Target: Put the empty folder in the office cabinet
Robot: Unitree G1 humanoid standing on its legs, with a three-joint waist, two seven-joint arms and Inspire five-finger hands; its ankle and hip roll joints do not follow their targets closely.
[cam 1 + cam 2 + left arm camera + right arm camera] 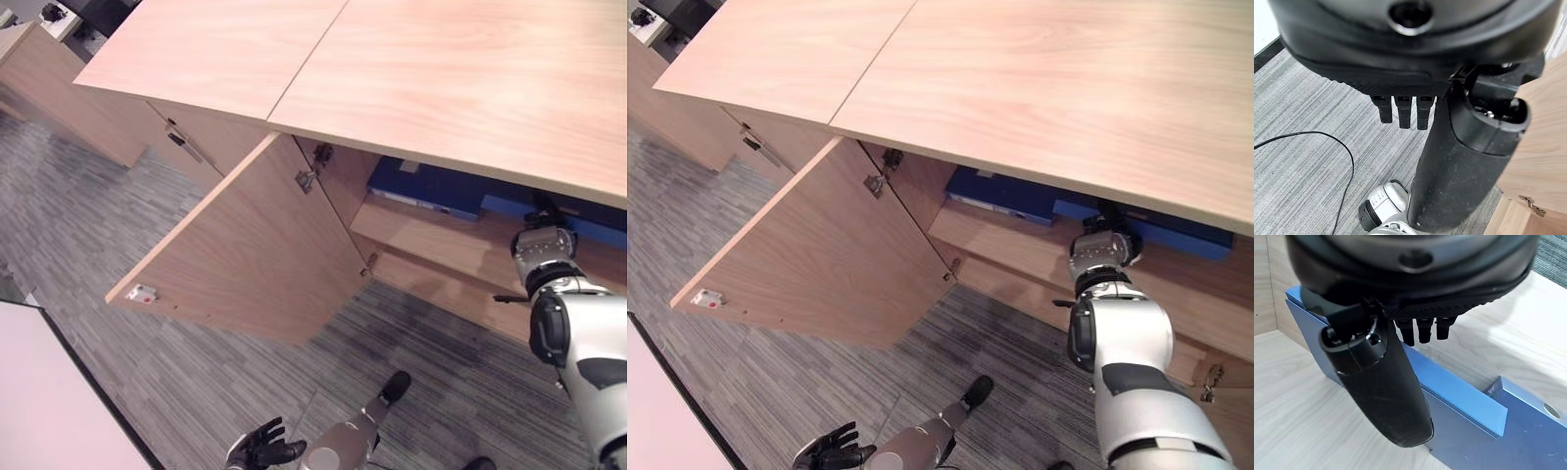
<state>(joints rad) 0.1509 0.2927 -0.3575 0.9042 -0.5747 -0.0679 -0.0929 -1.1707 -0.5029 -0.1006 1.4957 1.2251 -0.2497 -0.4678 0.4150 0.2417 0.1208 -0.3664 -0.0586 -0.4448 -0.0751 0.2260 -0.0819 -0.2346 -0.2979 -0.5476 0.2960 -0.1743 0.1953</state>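
While my right hand [1400,357] sits inside the cabinet [411,230] against the blue folder [1459,394], the job is to leave the folder lying steady on the shelf [1308,401] and draw the hand out cleanly. In the right wrist view my thumb lies along the folder's near face and my fingers [1422,330] reach over its top edge, fairly straight; I judge the hand is resting against it and not clamped, though I cannot see the fingertips. To do this well I would let go fully, lift the fingers clear of the top edge first, then pull straight back through the opening so the folder is not dragged out or tipped.

The cabinet stands under the wooden tabletop [460,69], its door [245,255] swung wide toward me. On the shelf lie at least two blue folders: the one at my hand and a second [1528,416] just beside it, touching or nearly so. My left hand [263,448] hangs low over the carpet [88,235], fingers loosely spread, holding nothing.
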